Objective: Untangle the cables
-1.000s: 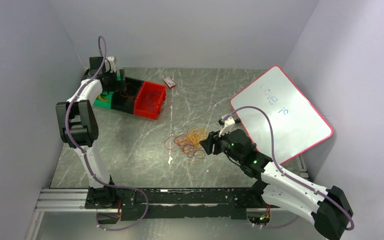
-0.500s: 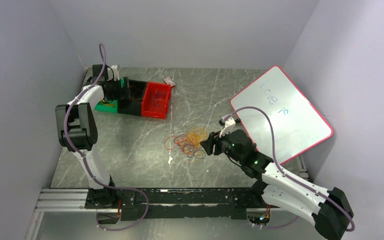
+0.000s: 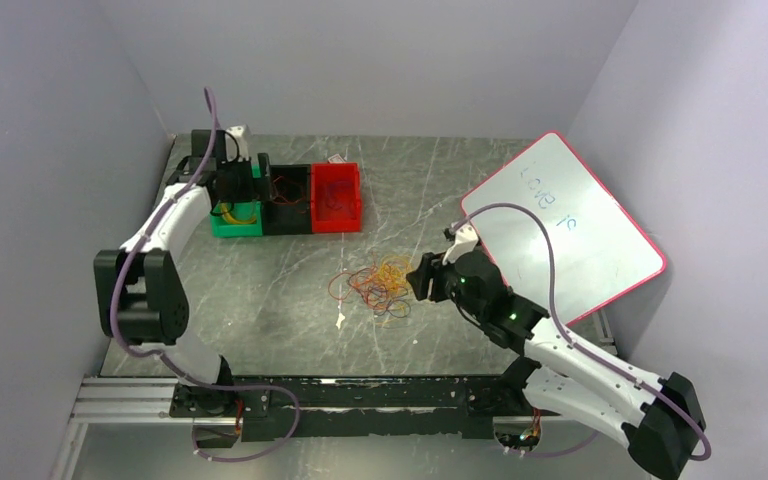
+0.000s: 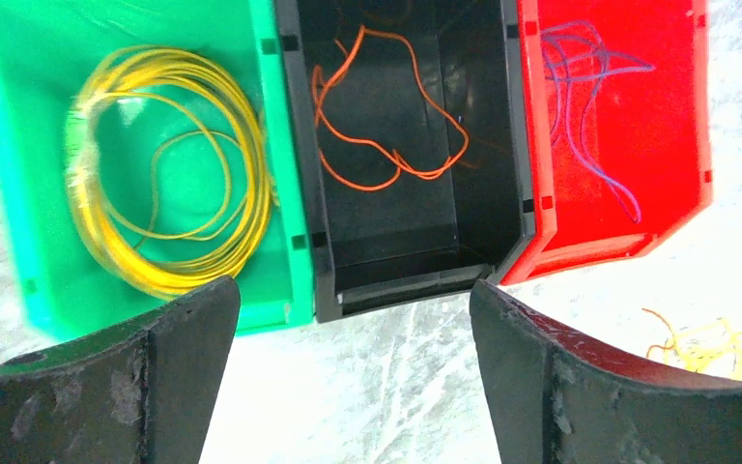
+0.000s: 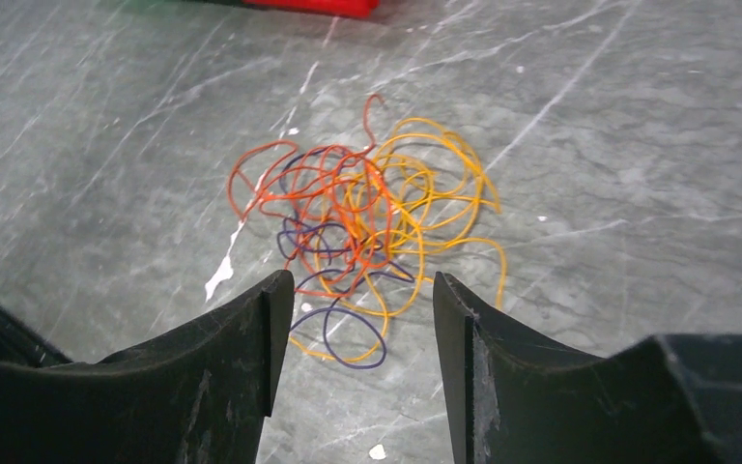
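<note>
Marble table (image 3: 260, 300): we see 3 bins (image 4: 295, 193) below L pincer (image 4: 351, 314), jaws wide, empty; 1 tangle of cables (image 5: 367, 232) just ahead of R pincer (image 5: 353, 300), open, empty, bare marble round it.

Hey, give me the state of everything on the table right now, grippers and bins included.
cable tangle: knotted, lying on the table.
green bin: holds coiled yellow cables.
black bin: holds an orange cable.
red bin: holds purple cables.
left gripper: open, empty.
right gripper: open, empty, facing the cable tangle.
whiteboard: written on.
</note>
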You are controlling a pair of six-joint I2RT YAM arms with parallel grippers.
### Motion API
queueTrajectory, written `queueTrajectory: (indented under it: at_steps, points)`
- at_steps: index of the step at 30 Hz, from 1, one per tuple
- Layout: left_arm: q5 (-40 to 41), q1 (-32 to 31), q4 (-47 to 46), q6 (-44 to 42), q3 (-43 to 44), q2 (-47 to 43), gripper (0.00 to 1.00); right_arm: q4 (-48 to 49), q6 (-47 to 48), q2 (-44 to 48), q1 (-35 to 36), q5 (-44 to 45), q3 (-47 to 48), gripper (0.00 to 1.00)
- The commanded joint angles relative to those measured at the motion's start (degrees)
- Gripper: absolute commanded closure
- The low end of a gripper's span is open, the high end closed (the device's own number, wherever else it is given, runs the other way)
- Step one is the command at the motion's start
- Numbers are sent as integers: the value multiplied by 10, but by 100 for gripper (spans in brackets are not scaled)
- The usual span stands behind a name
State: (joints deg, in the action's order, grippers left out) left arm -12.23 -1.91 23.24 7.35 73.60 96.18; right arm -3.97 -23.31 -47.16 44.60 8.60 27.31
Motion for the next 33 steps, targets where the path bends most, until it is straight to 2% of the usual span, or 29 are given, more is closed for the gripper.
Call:
queueTrajectory:
  at_steps: [1, 6, 12, 18, 23, 30, 33]
  points:
    - [42, 4, 16, -3, -21, -76, 7, -85, -38, -26, 0, 79, 42, 40]
    - [0, 0, 3, 6, -76, -168, 7, -106, -42, -93, 0, 61, 81, 40]
    - [9, -31, -23, 62, -175, -285, 8, -76, -20, -175, -2, 31, 116, 42]
    - [-15, -37, -33, 99, -236, -364, 9, -58, -9, -261, -11, 19, 150, 49]
    - [3, -39, -11, 98, -252, -399, 9, -55, -3, -301, -12, 26, 171, 62]
    - [-36, -44, -47, 106, -289, -441, 10, -39, 5, -270, -12, 2, 177, 98]
    - [-53, -62, -99, 116, -321, -487, 7, -38, 8, -228, -12, -22, 177, 100]
